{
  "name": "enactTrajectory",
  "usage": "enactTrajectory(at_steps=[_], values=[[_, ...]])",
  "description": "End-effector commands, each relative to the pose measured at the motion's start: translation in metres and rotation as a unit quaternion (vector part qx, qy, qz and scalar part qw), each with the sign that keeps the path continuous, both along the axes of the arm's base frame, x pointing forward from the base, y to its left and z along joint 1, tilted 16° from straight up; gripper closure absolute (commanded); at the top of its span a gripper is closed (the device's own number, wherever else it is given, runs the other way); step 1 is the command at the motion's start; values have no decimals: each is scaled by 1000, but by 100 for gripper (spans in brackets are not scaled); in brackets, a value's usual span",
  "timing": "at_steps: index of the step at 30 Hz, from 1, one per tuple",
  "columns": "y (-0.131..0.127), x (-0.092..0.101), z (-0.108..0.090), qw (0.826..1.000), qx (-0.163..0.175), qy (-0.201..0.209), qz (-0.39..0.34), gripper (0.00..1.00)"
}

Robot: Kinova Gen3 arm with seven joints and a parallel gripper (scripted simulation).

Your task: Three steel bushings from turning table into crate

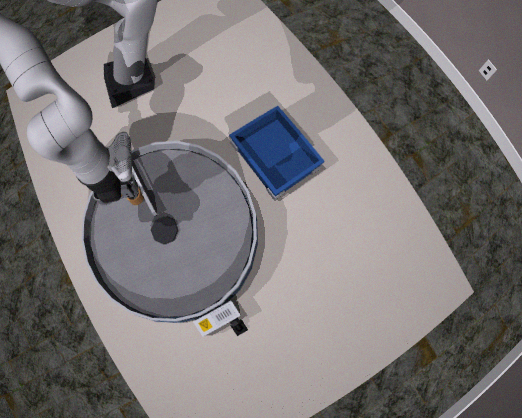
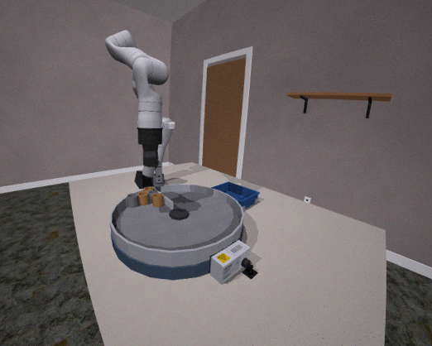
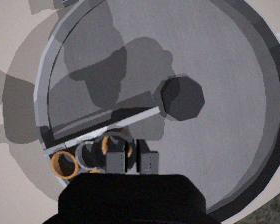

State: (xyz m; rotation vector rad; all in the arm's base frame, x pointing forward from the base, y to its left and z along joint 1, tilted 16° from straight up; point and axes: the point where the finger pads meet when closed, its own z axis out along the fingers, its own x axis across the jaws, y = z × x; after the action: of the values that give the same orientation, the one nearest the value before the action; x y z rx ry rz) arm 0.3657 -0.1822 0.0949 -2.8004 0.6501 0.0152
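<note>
The turning table is a grey round tray with a dark hub and a straight fence bar. My gripper is at the table's far-left rim, raised a little above the disc, shut on the wall of a steel bushing. Below and beside it stand an orange bushing, a second orange one and a grey steel one. The blue crate stands right of the table and looks empty.
A white control box with a yellow label sits at the table's near rim. The arm's black base stands at the back of the bench. The tray's raised rim runs close beside the gripper.
</note>
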Motion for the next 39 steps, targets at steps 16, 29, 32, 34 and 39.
enactTrajectory(at_steps=[16,29,32,34,39], values=[[50,5,15,1000,0,0,0,100],[97,7,28,1000,-1,2,4,100],[97,7,28,1000,-1,2,4,100],[97,7,28,1000,-1,2,4,100],[143,9,40,1000,-2,4,7,100]])
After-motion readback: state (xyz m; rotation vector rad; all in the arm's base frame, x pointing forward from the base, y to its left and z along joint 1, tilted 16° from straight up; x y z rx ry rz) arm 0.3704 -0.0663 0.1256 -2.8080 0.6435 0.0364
